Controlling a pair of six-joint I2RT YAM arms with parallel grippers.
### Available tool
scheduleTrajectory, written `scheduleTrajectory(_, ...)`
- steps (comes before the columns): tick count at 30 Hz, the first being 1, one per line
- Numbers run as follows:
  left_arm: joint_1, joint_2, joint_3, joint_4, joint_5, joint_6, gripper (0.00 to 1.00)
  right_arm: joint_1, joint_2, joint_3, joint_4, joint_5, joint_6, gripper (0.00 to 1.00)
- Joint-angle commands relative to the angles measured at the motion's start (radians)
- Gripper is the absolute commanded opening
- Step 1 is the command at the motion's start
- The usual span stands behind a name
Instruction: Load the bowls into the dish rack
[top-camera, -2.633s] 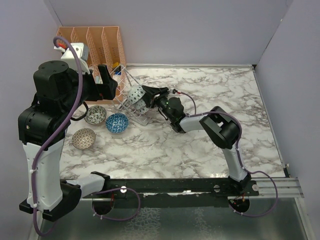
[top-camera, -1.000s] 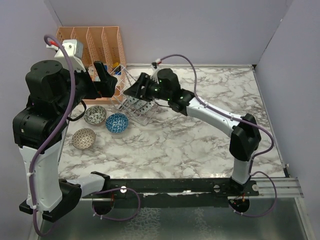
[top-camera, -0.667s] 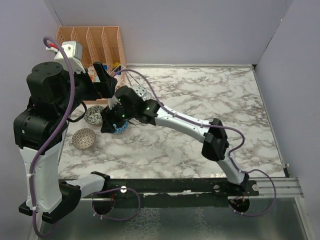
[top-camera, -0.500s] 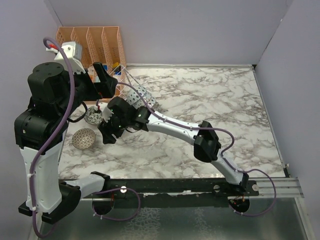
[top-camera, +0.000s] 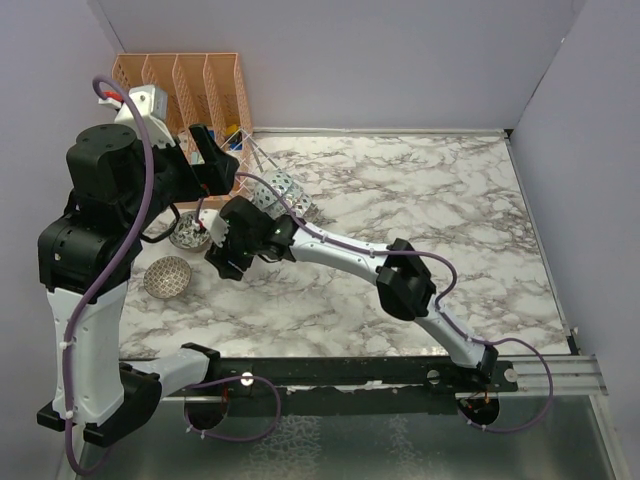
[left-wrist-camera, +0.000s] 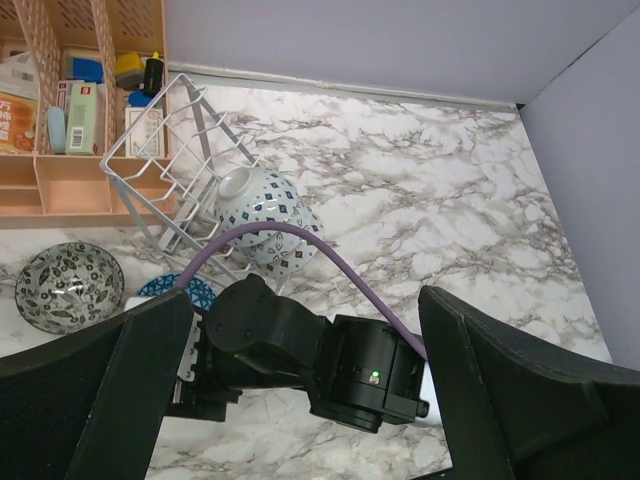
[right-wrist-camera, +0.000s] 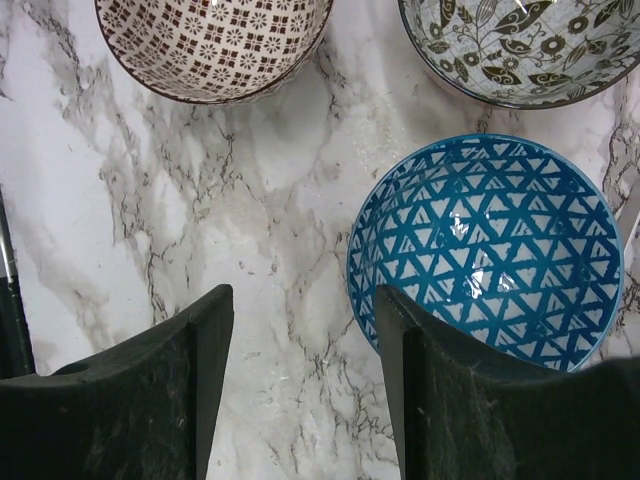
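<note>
Bench (top-camera: 430, 210): marbled, walls on three sides
Left arm (top-camera: 100, 220): reared tall at the left
Right arm (top-camera: 340, 250): reaching low across to the left, hiding the blue bowl from overhead
Organiser (top-camera: 190, 85): one, orange, far left corner
Dish rack (left-wrist-camera: 170, 165): one, wire, tipped, just beside the organiser
Bowls: at least five; at least two white-and-blue bowls (left-wrist-camera: 268, 215) in the rack; grey leafy bowl (right-wrist-camera: 520, 45), tan bowl (right-wrist-camera: 213, 45) and blue bowl (right-wrist-camera: 485, 250) on the bench nearby
Left claw (left-wrist-camera: 305, 300): spread wide, empty, above the rack
Right claw (right-wrist-camera: 305, 330): parted, gripping nothing, one finger over the blue bowl's rim
</note>
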Motion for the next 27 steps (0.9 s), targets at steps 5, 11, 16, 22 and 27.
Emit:
scheduleTrajectory(5,-0.002,-0.008,-0.016,0.035,0.001,0.009,0.99,0.010,0.067,-0.005,0.065,0.040,-0.072,0.53)
scheduleTrajectory(11,-0.003,-0.005,-0.028,0.047,0.001,0.018,0.99,0.010,0.092,-0.023,0.086,0.081,-0.085,0.50)
scheduleTrajectory(16,-0.003,0.000,-0.022,0.042,-0.002,0.030,0.99,0.011,0.108,-0.018,0.095,0.097,-0.072,0.42)
scheduleTrajectory(22,-0.002,-0.002,-0.023,0.040,-0.009,0.042,0.99,0.010,0.072,-0.073,0.163,0.173,-0.047,0.23)
scheduleTrajectory(27,-0.003,-0.014,-0.036,0.042,-0.017,0.048,0.99,0.011,0.066,-0.073,0.168,0.164,-0.049,0.03)
